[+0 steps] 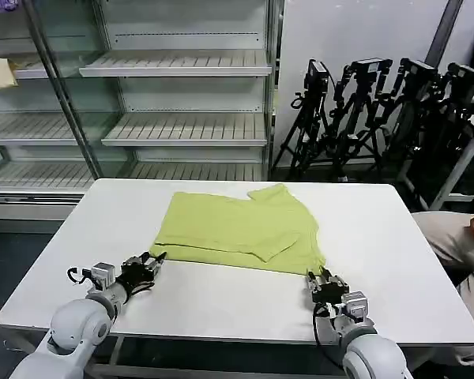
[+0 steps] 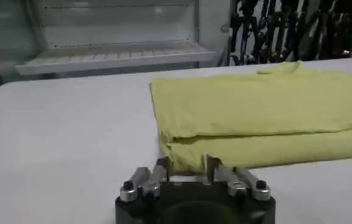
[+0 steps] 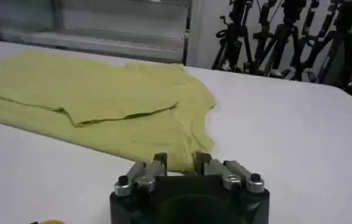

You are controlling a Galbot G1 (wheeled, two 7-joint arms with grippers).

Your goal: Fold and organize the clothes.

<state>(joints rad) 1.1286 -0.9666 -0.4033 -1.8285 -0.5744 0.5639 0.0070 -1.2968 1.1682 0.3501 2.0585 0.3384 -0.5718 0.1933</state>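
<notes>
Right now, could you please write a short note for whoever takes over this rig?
Left gripper: low on the table, jaws open around the near left corner of the T-shirt.
Right gripper: low at the shirt's near right corner, jaws open at the hem.
T-shirt: mid-table, lime yellow-green, lying flat and partly folded, with a layer doubled over on top.
Done: at least one fold.
Left: probably close on both near corners, fold again, then tidy the bundle.
</notes>
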